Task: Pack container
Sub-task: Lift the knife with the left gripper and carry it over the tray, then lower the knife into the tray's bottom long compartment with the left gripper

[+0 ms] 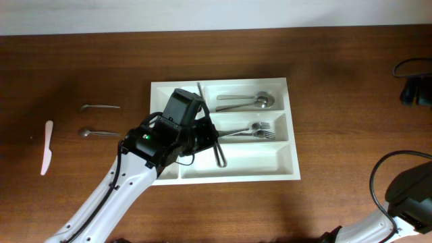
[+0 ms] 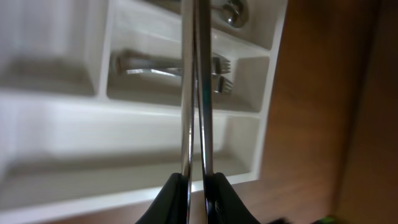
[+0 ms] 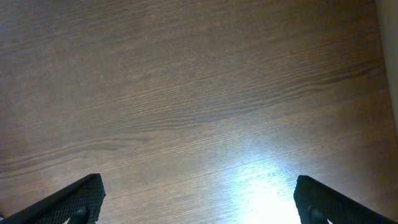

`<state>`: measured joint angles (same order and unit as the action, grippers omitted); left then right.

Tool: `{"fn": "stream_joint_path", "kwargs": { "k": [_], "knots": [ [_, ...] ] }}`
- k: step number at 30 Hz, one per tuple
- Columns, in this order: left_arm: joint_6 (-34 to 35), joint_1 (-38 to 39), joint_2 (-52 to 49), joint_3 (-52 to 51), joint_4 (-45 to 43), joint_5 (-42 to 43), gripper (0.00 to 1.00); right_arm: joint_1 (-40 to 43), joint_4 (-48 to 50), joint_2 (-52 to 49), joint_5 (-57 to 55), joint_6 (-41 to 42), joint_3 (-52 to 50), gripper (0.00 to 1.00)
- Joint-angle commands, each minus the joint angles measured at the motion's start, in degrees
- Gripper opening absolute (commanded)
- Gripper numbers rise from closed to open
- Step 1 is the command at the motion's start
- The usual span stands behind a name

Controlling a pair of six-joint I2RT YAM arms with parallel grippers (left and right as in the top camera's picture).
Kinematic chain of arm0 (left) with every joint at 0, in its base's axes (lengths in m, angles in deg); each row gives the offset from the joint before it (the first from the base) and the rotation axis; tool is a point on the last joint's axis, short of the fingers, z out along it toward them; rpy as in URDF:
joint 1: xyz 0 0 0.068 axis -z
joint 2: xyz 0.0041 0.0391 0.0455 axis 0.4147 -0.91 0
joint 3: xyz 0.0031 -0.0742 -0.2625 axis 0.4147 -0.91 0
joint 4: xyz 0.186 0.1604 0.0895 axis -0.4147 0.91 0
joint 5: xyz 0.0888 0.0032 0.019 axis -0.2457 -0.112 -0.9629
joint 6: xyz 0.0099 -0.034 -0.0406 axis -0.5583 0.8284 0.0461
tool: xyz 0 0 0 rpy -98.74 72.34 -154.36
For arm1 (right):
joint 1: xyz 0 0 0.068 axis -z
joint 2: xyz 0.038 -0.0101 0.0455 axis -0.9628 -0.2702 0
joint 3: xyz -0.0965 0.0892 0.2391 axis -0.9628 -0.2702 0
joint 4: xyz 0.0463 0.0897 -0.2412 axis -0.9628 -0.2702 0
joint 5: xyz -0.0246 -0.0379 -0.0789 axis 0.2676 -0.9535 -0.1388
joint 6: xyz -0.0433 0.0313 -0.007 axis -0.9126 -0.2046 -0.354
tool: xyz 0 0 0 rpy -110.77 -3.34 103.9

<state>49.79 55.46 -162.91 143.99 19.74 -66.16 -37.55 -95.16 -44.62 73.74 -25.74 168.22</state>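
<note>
The left pincer (image 2: 198,185) pinches a long silver tool (image 2: 200,93); turn it along the container's (image 1: 256,162) empty wide slot, then lower gently.

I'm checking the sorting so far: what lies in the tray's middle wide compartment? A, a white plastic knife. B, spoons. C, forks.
C: tines show on the forks in the middle wide compartment of the container; the spoons lie in the neighbouring one.
</note>
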Motion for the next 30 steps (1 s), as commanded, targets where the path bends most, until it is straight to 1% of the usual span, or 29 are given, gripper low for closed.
{"fn": "stream_joint_path", "kwargs": {
  "k": [1, 7, 11, 16, 19, 23, 24, 25, 27, 30],
  "knots": [
    [16.4, 0.2, -0.1, 0.6, 0.0, 1.4, 0.11, 0.4, 0.0, 0.0, -0.5, 0.4, 0.0, 0.99],
    [27.3, 1.2, -0.1, 0.6, 0.1, 1.5, 0.11, 0.4, 0.0, 0.0, -0.5, 0.4, 0.0, 0.99],
    [38.2, 4.5, -0.8, 0.5, 0.4, -0.4, 0.11, 0.4, 0.0, 0.0, -0.5, 0.4, 0.0, 0.99],
    [55.2, 10.1, -4.0, 0.5, 5.6, -3.9, 0.11, 0.4, 0.0, 0.0, -0.5, 0.4, 0.0, 0.99],
    [61.4, 12.1, -6.0, 0.5, 4.9, -3.7, 0.11, 0.4, 0.0, 0.0, -0.5, 0.4, 0.0, 0.99],
    [62.2, 12.6, -8.0, 0.5, 1.0, -3.8, 0.11, 0.4, 0.0, 0.0, -0.5, 0.4, 0.0, 0.99],
    [62.2, 12.6, -8.5, 0.5, -0.2, -3.8, 0.10, 0.4, 0.0, 0.0, -0.5, 0.4, 0.0, 0.99],
    [62.2, 12.6, -9.0, 0.5, -1.0, -3.8, 0.06, 0.4, 0.0, 0.0, -0.5, 0.4, 0.0, 0.99],
    [62.2, 12.6, -9.8, 0.5, -1.5, -3.2, 0.05, 0.4, 0.0, 0.0, -0.5, 0.4, 0.0, 0.99],
    [62.2, 13.2, -10.6, 0.5, -1.5, -1.8, 0.05, 0.4, 0.0, 0.0, -0.5, 0.4, 0.0, 0.99]
  ]
}}
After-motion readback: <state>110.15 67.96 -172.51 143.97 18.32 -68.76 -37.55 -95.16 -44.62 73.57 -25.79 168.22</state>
